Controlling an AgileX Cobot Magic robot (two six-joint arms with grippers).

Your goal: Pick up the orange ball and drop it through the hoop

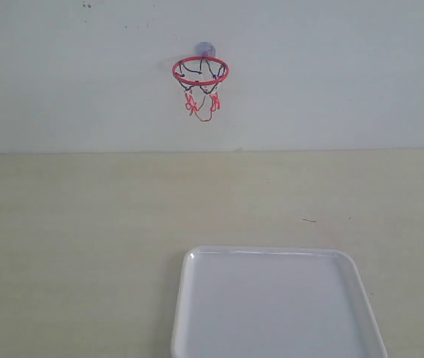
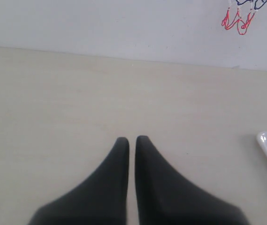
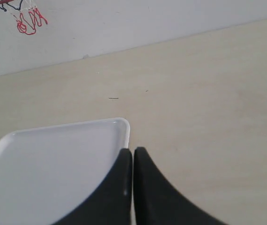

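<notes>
Well, I cannot see the orange ball anywhere, so I cannot tell which arm is nearer to it. My left gripper (image 2: 132, 139) and right gripper (image 3: 133, 151) are both closed and hold nothing. The hoop (image 1: 200, 71) hangs on the wall (image 1: 346, 74) past the counter (image 1: 85, 224).

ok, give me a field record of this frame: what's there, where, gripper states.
hoop: small, red ring, black-and-red string net, suction-cupped to white wall
tray: white rectangular plastic, on beige table, nearer the camera than the hoop
orange ball: not in any view
left gripper: shut, empty
right gripper: shut, empty, by tray corner
</notes>
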